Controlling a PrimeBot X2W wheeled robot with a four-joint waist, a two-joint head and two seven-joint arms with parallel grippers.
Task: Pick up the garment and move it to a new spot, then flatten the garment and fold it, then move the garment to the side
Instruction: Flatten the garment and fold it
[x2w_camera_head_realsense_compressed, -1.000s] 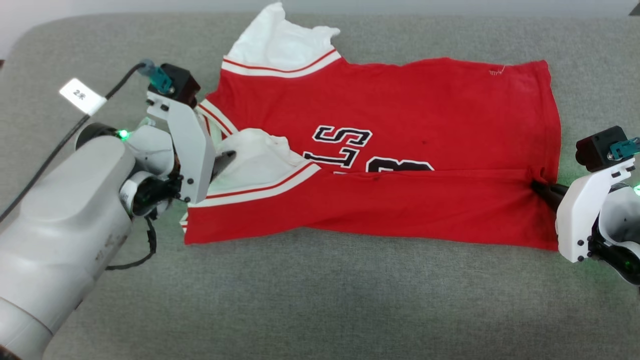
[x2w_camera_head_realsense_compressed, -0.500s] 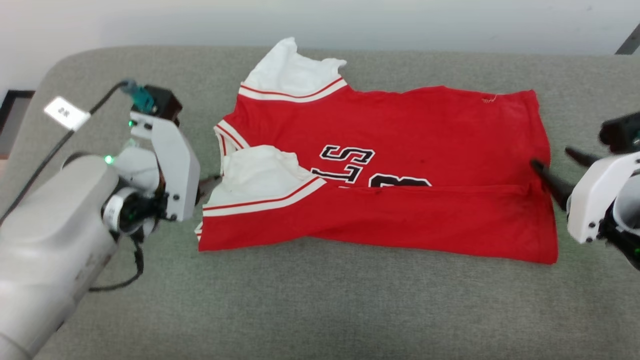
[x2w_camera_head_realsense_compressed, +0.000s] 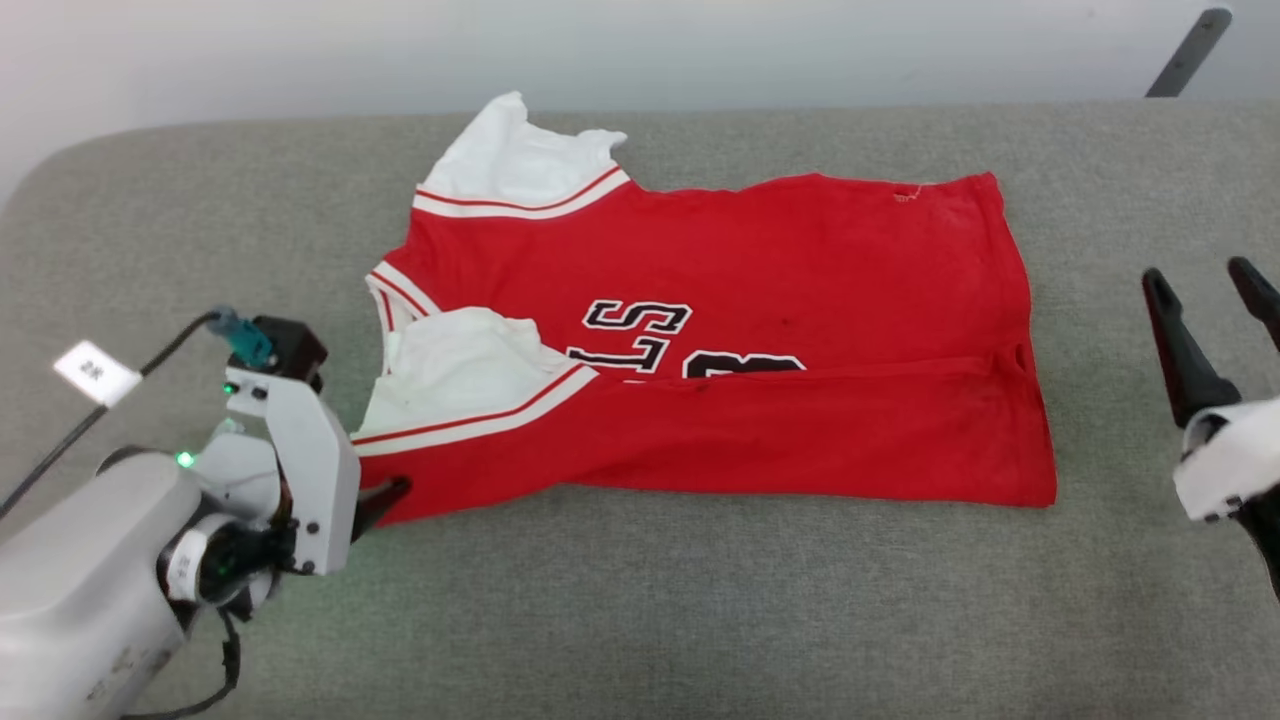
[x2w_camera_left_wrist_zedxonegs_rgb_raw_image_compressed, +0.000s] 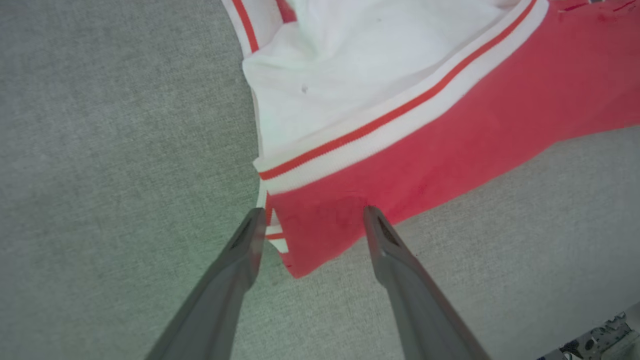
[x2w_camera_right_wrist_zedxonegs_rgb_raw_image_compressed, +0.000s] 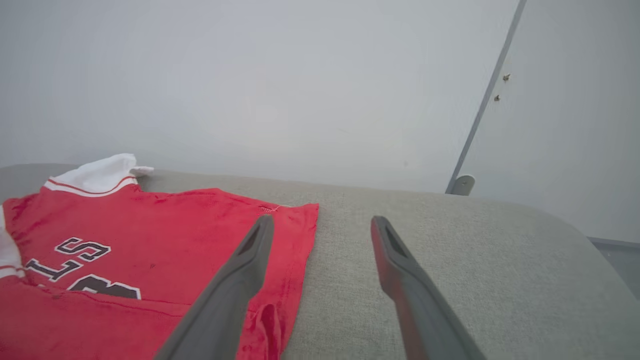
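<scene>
The garment lies half-folded on the grey cushion — light, limp, I'd expect sagging. My left claw, spread, straddles its near striped corner — a good hold. My right claw, spread, hangs beside its hem.

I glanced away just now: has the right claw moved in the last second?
Yes. The right gripper pulled away rightward from the garment, whose edge it pinched before.

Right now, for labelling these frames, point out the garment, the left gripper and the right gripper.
the garment (x2w_camera_head_realsense_compressed: 800, 260), head view, red body above the lettering.
the left gripper (x2w_camera_left_wrist_zedxonegs_rgb_raw_image_compressed: 314, 212), left wrist view, midway between its fingertips.
the right gripper (x2w_camera_head_realsense_compressed: 1198, 270), head view, midway between its fingertips.
</scene>
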